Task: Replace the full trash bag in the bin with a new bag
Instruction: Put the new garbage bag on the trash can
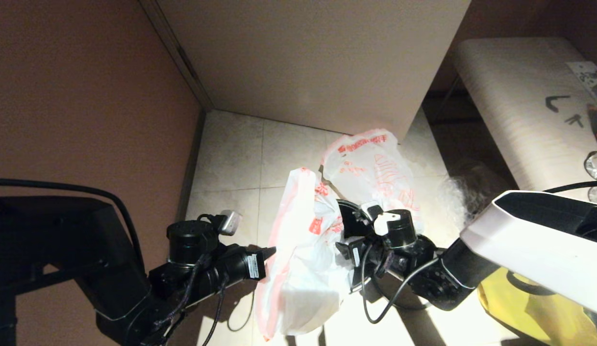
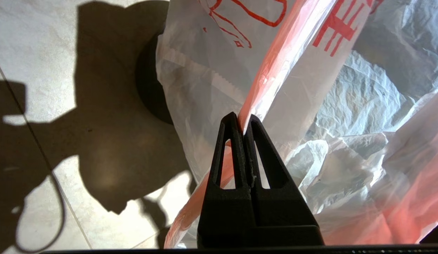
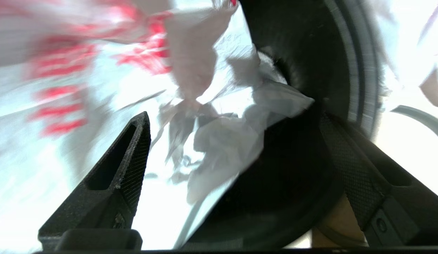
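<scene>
Left gripper [image 2: 243, 118], jaws clamped on the new bag [image 1: 298, 269], holds it up centre-frame so the wide-open right gripper [image 3: 236, 141] can feed it into the bin [image 3: 310, 63].

new bag [image 1: 298, 259] before full trash bag [image 1: 370, 168]

The robot's arms were matte black with loose black cables, the left arm [image 1: 202, 274] bearing a white label, the right arm [image 1: 534, 240] partly cased in a white shell, and each ended in black triangular hollow fingers [image 3: 116, 176] with cross-hatched textured inner faces.
</scene>
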